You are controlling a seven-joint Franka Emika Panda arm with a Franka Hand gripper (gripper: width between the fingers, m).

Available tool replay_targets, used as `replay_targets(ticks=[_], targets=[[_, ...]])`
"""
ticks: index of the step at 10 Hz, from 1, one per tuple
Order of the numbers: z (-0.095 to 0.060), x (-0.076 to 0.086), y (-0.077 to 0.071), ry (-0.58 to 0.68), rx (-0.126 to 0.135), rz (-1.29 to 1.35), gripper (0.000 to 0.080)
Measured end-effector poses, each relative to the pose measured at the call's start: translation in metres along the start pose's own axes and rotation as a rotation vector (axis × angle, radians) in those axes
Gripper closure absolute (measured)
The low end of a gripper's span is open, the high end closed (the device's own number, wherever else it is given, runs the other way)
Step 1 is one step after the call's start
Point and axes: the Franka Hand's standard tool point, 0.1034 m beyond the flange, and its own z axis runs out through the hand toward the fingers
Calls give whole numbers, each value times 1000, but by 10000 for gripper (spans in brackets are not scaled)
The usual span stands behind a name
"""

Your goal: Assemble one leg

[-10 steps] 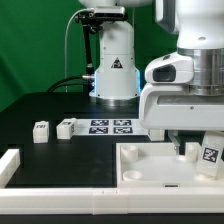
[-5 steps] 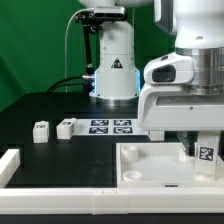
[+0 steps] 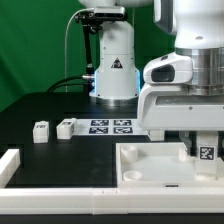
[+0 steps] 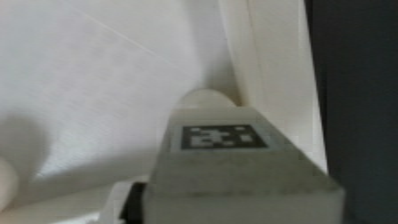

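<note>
Scene: a white robot arm works over a black table [image 3: 40, 110], with green cloth behind it.
Claw: the gripper [image 3: 201, 146] points down, and its fingers pinch the leg between them.
Leg: the leg [image 3: 207, 155] is a small white block held upright. It sits at the corner of the tabletop on the exterior view's right. Whether it touches the tabletop cannot be told.
Leg label: a marker tag [image 3: 209, 152] on the leg's side shows a blocky black-and-white code. The wrist view shows the tag [image 4: 221, 137] blurred.
Tabletop: the tabletop [image 3: 150, 172] is a large white tray with a raised rim, lying at the front.
Spare legs: two spare legs [image 3: 41, 131] stand side by side on the exterior view's left, each with a tag too small to read.
Marker board: the marker board [image 3: 111, 126] lies flat mid-table and carries several code tags.
Robot base: the robot base [image 3: 113, 85] bears a triangular warning sign [image 3: 117, 63], too small to read.
</note>
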Motion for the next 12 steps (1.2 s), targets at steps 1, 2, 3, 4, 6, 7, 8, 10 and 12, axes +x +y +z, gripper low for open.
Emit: replay_targets(ticks=[1, 2, 3, 4, 6, 7, 8, 10, 12], targets=[[0, 0, 0, 1, 3, 157, 511], [1, 0, 1, 12, 6, 351, 511], [1, 0, 1, 16, 4, 498, 511], [1, -1, 1, 21, -2, 665, 509], [1, 0, 1, 17, 0, 940, 509], [2, 0, 2, 10, 7, 1058, 509], [1, 1, 2, 2, 15, 1188, 509], [1, 1, 2, 1, 17, 1235, 481], [2, 1, 1, -1, 19, 1198, 297]])
